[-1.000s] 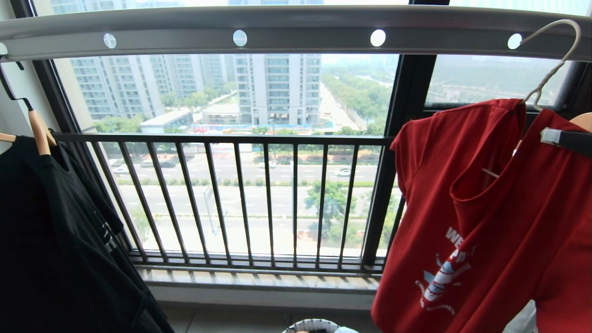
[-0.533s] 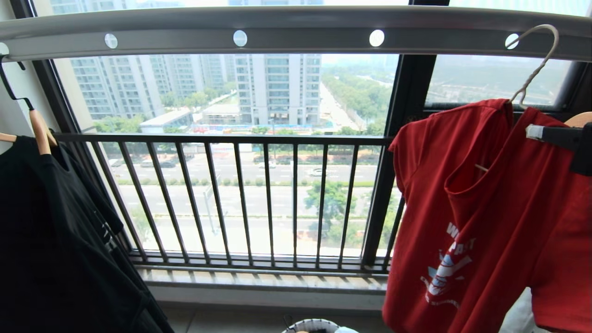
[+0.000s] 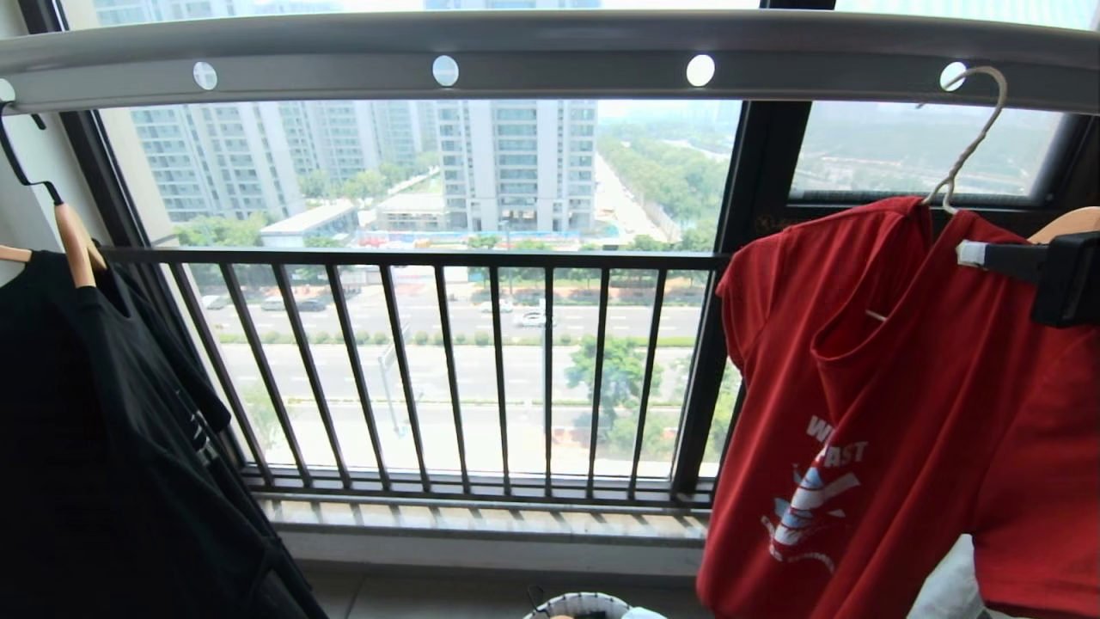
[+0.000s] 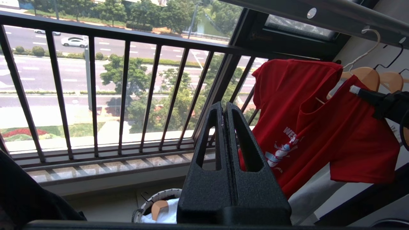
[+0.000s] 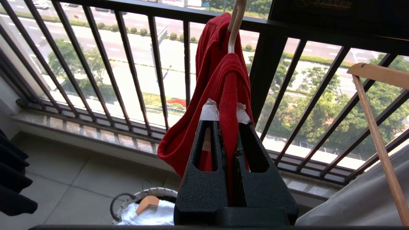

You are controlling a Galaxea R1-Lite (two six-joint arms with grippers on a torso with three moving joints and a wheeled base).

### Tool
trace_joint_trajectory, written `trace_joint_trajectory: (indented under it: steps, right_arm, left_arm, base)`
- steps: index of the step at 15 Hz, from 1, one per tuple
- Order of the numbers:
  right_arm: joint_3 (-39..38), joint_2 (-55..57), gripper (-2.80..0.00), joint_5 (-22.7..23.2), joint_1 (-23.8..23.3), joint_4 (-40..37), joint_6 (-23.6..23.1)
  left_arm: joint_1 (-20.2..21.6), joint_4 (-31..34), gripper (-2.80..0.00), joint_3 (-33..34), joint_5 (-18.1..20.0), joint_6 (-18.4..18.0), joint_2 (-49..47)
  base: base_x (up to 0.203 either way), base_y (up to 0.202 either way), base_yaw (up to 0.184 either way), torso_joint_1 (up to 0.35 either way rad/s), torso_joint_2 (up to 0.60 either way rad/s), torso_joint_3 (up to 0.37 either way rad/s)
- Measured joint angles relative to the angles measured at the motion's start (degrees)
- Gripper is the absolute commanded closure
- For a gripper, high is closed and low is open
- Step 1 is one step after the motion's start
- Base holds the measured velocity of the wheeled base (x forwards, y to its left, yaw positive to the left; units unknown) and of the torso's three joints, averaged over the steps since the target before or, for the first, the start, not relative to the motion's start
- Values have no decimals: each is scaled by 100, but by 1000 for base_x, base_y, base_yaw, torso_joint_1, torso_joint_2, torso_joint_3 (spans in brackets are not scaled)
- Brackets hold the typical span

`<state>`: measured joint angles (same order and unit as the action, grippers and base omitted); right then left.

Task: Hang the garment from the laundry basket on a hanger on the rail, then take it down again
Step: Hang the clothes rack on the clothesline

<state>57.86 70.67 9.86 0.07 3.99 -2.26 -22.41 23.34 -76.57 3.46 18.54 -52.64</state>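
The garment (image 3: 859, 387), a red T-shirt with white lettering, hangs on the thin off-white hanger (image 3: 967, 146) at the right of the window. The hanger's hook curls in front of the grey rail (image 3: 550, 52), its tip at the rightmost white hole. Whether the tip sits inside the hole I cannot tell. My right gripper (image 3: 975, 254) reaches in from the right, shut on the garment's shoulder; its taped fingertips (image 5: 211, 111) pinch red cloth (image 5: 223, 83). Lower down and left of the garment (image 4: 319, 127), my left gripper (image 4: 223, 107) is shut and empty. The laundry basket (image 3: 584, 604) stands on the floor below.
A black T-shirt (image 3: 103, 447) on a wooden hanger fills the left edge. More wooden hangers (image 4: 364, 75) hang right of the garment. The dark barred window railing (image 3: 430, 370) runs behind. The basket (image 5: 143, 193) holds white cloth and a wooden hanger. Pale cloth (image 5: 358, 198) lies low right.
My right gripper has carried the garment and hanger left and slightly down. The hook has moved a little lower in front of the rail, still by the rightmost hole. The left gripper has stayed still.
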Motion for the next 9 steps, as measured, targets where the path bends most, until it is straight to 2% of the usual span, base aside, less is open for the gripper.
trace_joint_trajectory:
  steps: [9]
  right_arm:
    - [-181, 0, 0, -9, 0, 4, -229]
  left_arm:
    - [0, 0, 0, 2, -5, 6, 7]
  base:
    - [0, 0, 0, 0, 0, 0]
